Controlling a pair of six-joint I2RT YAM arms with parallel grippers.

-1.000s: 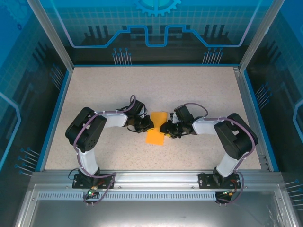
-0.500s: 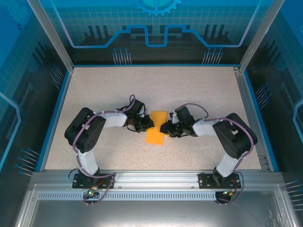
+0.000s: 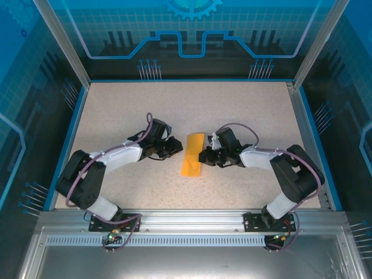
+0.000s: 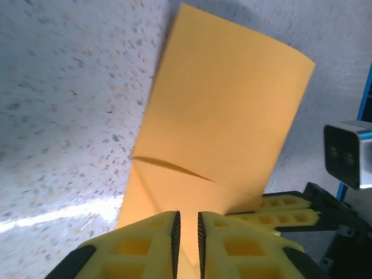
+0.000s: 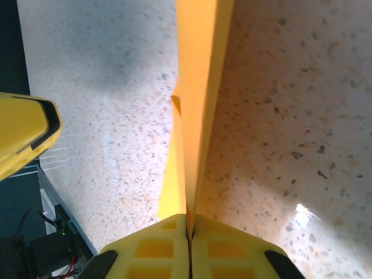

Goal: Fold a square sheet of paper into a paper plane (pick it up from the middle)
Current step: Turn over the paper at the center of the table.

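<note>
The square sheet of paper [image 3: 192, 153] is folded into a narrow orange-yellow strip in the middle of the table. In the left wrist view the paper [image 4: 226, 116] shows a diagonal crease and a raised flap. My right gripper [image 3: 203, 156] is at its right edge. There my right gripper [image 5: 189, 218] is shut, with the doubled paper [image 5: 200, 70] pinched edge-on between the pads. My left gripper [image 3: 176, 149] sits just left of the strip. The jaws of my left gripper [image 4: 187, 216] stand a narrow gap apart, with paper showing beyond them.
A speckled beige tabletop [image 3: 116, 110] is bounded by a blue rim [image 3: 67, 139] and glass walls. The right gripper's yellow fingers [image 4: 290, 212] lie at the paper's right edge in the left wrist view. A left fingertip [image 5: 23, 133] shows in the right wrist view.
The right gripper closed on the paper's edge. The left gripper opened slightly and drew back to the left as its arm swung outward. The paper now looks narrower.
</note>
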